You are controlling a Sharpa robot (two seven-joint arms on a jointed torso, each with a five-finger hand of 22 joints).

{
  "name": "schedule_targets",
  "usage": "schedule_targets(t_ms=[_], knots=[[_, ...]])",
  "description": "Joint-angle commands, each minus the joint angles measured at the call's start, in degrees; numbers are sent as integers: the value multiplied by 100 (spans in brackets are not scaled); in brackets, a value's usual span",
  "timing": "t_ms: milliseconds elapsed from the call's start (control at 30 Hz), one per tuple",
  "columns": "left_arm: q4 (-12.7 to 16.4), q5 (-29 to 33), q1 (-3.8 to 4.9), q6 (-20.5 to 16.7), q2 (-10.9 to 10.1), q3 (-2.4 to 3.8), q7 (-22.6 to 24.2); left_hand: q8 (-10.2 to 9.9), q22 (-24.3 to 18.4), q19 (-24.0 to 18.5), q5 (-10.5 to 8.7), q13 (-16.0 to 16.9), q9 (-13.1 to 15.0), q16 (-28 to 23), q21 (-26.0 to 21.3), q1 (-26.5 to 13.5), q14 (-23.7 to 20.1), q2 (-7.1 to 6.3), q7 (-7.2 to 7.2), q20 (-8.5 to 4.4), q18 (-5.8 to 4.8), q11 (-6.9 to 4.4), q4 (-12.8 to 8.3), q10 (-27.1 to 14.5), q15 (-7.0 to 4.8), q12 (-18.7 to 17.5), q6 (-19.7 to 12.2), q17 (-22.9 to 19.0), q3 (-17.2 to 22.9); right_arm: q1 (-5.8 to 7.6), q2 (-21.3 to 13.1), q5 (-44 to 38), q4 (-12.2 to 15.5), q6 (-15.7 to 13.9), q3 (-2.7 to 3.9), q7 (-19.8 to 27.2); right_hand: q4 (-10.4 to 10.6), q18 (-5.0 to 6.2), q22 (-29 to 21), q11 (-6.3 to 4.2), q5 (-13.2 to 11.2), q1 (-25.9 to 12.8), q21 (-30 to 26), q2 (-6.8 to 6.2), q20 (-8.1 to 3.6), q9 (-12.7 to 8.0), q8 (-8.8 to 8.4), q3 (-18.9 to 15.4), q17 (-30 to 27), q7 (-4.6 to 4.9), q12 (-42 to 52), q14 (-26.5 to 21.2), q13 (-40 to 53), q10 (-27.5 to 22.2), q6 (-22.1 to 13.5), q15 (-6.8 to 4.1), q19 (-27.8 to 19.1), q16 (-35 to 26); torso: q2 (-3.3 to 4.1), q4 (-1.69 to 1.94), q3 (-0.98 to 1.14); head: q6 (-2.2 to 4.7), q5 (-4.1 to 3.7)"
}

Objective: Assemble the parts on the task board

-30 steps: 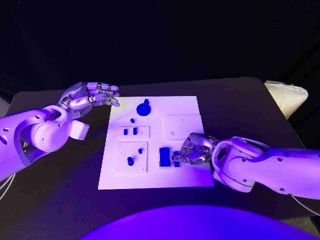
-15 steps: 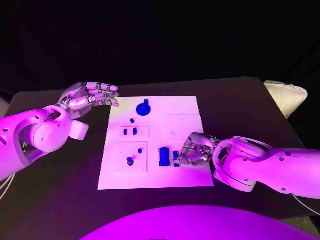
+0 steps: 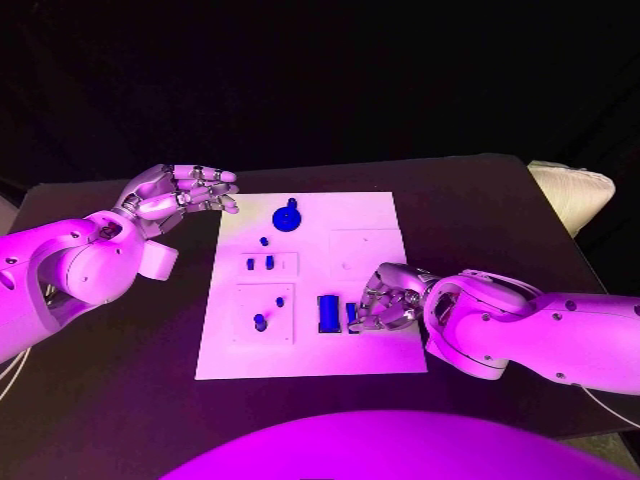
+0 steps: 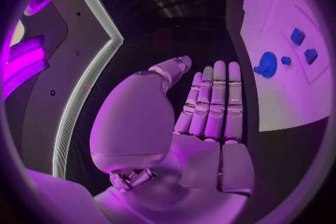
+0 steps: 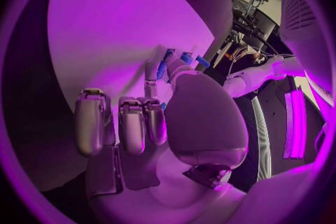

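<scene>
**Mia:** What is the right hand (image 3: 384,300) doing, low and to the right of the middle of the head picture?

**Sam:** Its fingers are curled down onto the white task board (image 3: 363,210), right at a small blue block (image 3: 352,316). I think it is pinching or pushing that piece, but I cannot tell if it really holds it. The fingers hide part of it.

**Mia:** And the tall blue bar (image 3: 327,313) next to it?

**Sam:** That one sits just left of the small block, near the lower middle of the board. Nobody touches it.

**Mia:** How should the hand do this bit well?

**Sam:** I would say go slow, keep the little block straight, and press it flat down. If it tips, it may jam.

**Mia:** What about the left hand (image 3: 180,192)?

**Sam:** It hangs in the upper left, off the board's corner. Its fingers are bent a bit and spread, with nothing in them.

**Mia:** What do the things look like?

**Sam:** The board is flat, smooth and white. The pieces look like hard blue plastic. A round blue knob (image 3: 286,214) sits near the top edge. The hands look like shiny metal.
</scene>
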Motion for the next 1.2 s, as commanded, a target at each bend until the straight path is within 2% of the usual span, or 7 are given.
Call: schedule_targets(t_ms=[33, 567, 733, 900, 1033, 1133, 1200], knots=[[9, 33, 0, 66, 9, 3, 36, 30, -6, 40, -12, 8, -9, -38, -28, 52, 24, -17, -6, 6, 58, -1, 6, 51, 6, -11, 26, 6, -25, -34, 16, -245, -80, 86, -16, -38, 2, -43, 1217, -53, 31, 65, -25, 68, -40, -13, 13, 48, 1510, -2, 20, 608, 1509, 600, -24, -39, 269, 23, -1, 1, -2, 1, 0], [-27, 43, 0, 83, 31, 2, 41, 30, -6, 40, -12, 8, -9, -38, -28, 52, 24, -17, -6, 6, 58, -1, 6, 51, 6, -11, 26, 6, -25, 14, -260, 335, 55, -135, -12, 710, 197, 33, 1107, 28, 520, -337, -478, -48, 10, -105, -20, -467, 1379, 92, -122, 577, 1454, 559, -134, 26, 133, -30, -10, -6, 0, 1, -25], [-74, 80, -1, 96, 60, -1, 48, 33, -14, 48, -13, 7, -10, -51, -45, 54, 26, -18, -9, 7, 58, -3, 14, 55, 4, -12, 28, 23, -29, 106, -361, 896, 32, -520, -8, 1605, 201, 297, 681, 209, 522, -574, -2144, 198, 143, -205, -196, -1275, 542, 295, -1377, 350, 957, 108, -674, 171, -392, -459, -10, -2, -6, 1, -16], [-186, 274, -3, 103, 129, -5, 57, 32, -15, 49, -14, 7, -11, -53, -48, 51, 26, -22, -9, 7, 58, -3, 15, 54, 5, -13, 27, 25, -32, 231, -396, 1465, -186, -835, -4, 2514, 210, 310, 624, 308, 349, -501, -2263, 301, 222, -247, -289, -1703, 516, 411, -1447, 359, 896, 58, -1006, 255, -398, -501, -33, -18, -19, 1, 3], [-356, 441, -9, 70, 240, -14, 93, 38, -21, 48, -13, 10, -10, -58, -58, 46, 27, -18, -19, 9, 57, -9, 24, 70, 5, -5, 34, 31, -34, 323, -349, 2253, -526, -948, 8, 3283, 201, 414, 425, 337, 374, -316, -2958, 462, 256, -248, -278, -1793, 186, 439, -1867, 260, 688, -136, -1072, 284, -610, -715, -84, -31, -39, 178, 56], [-502, 556, -23, 2, 333, -27, 156, 60, -36, 46, -11, 14, -3, -86, -86, 47, 20, -5, -49, 11, 57, -31, 39, 112, -3, 10, 70, 39, -28, 443, -208, 3245, -1000, -890, 27, 3902, 135, 737, -349, 418, 479, 492, -5369, 743, 334, -259, -276, -1708, -1184, 518, -3676, -341, -265, -1115, -1211, 370, -1490, -1755, -141, -59, -50, 349, 103], [-631, 636, -45, -75, 424, -33, 227, 81, -61, 35, -12, 12, 3, -181, -133, 46, -39, 6, -98, 17, 55, -61, 62, 158, -4, 10, 102, 29, -8, 524, -79, 3999, -1363, -804, 52, 4243, 132, 777, -561, 446, 456, 702, -5816, 795, 366, -265, -276, -1665, -1809, 548, -4516, -644, -770, -1574, -1261, 403, -1691, -2305, -161, -66, -51, 519, 117]])
